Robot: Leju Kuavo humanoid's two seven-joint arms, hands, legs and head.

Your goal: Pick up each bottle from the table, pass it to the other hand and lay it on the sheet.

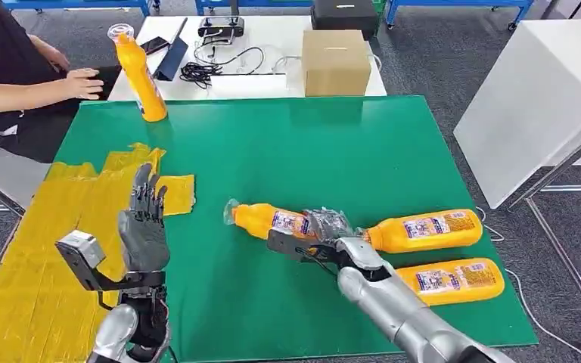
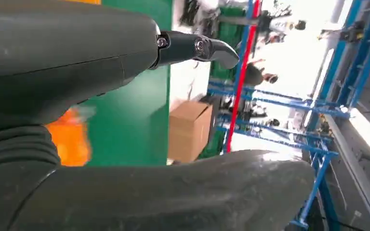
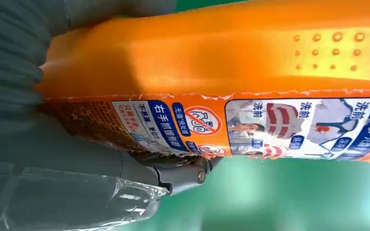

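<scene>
Gripping the orange bottle [image 1: 272, 221] in my right hand [image 1: 327, 227], I am raising my empty, spread left hand [image 1: 145, 223] for the handover.

orange bottle [image 3: 212, 62] label: "右手", "洗前", "洗后"; crossed-out circle sign

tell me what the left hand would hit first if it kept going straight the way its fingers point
The left hand points up and away over the yellow sheet. Its line runs toward the upright bottle at the table's far corner, though height is unclear, so it may pass free above.
</scene>
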